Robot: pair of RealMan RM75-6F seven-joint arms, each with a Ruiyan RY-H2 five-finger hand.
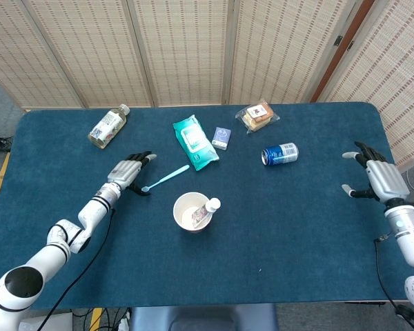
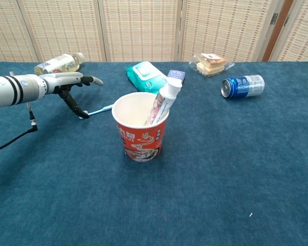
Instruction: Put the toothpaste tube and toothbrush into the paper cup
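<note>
Your paper cup [image 1: 192, 212] stands near the middle of the blue table [image 1: 297, 227], toward the front edge, with the toothpaste tube [image 1: 208, 209] already leaning inside it, cap up over the rim. The toothbrush [image 1: 165, 178] lies flat on the table just behind and left of the cup, its head end at your left hand [image 1: 129, 170]. That hand hovers with fingers spread, holding nothing; one dark fingertip reaches down to the brush head. Your right hand [image 1: 376, 176] is also spread and empty, near the right edge, well apart from everything.

Behind the brush lies a pack of wipes [image 1: 194, 142], with a small box [image 1: 221, 138] just beside it. A drink bottle [image 1: 108, 126] lies toward the back left, a wrapped sandwich [image 1: 258, 116] toward the back, and a blue can [image 1: 280, 154] on its side right of the cup. Nothing stands between brush and cup.

The chest view shows the cup's red printed wall [image 2: 141, 142] and the tube's upright lean, but it hides the end of the brush's handle behind the cup and misses your right hand; only the head view shows that.
</note>
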